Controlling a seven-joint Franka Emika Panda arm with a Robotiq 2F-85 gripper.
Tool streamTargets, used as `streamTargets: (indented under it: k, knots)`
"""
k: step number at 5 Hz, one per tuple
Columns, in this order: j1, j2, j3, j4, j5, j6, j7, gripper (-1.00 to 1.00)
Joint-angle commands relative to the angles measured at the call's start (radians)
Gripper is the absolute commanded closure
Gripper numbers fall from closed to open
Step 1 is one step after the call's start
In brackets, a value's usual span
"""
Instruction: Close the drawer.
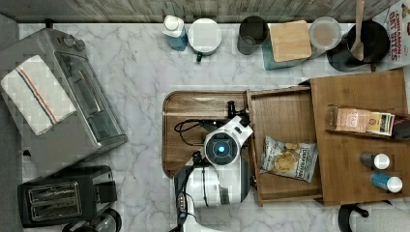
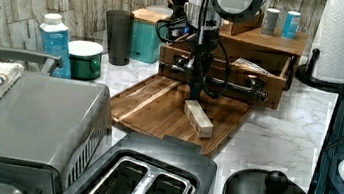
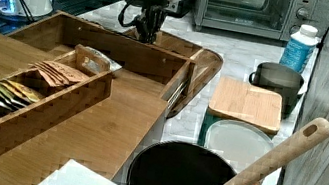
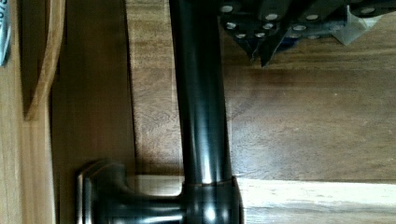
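**Gripper at the handle of an open drawer**

Drawer (image 1: 285, 145) stands pulled out from the wooden organizer (image 1: 358, 145), its front panel over the edge of the wooden tray (image 1: 193, 104) on the marble counter (image 1: 140, 82); a chip bag (image 1: 288, 158) lies inside. The black bar handle (image 2: 212, 80) runs along the front panel, crosswise to the direction the drawer slides. The gripper (image 2: 194, 92) hangs just in front of that bar on the tray side, so the drawer lies straight ahead of it, towards the top view's right. A pale block (image 2: 198, 118) rests on the tray near it. Whether the fingers are open or closed I cannot tell; they seem clear of the bar in the wrist view. Closing probably calls for a push square against the panel.
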Motion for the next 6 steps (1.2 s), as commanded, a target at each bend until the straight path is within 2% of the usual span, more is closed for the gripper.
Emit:
streamTargets:
  k: [1,4,5,6]
  knots:
    - [-0.078,-0.054,-0.069,0.055,-0.061,-0.077,-0.196,1.0]
    - [-0.151,-0.085,-0.19,0.167,-0.139,-0.128,-0.283,1.0]
    - [-0.181,-0.063,-0.244,0.274,-0.086,-0.222,-0.413,1.0]
    - [-0.212,-0.006,-0.311,0.329,0.033,-0.168,-0.605,1.0]
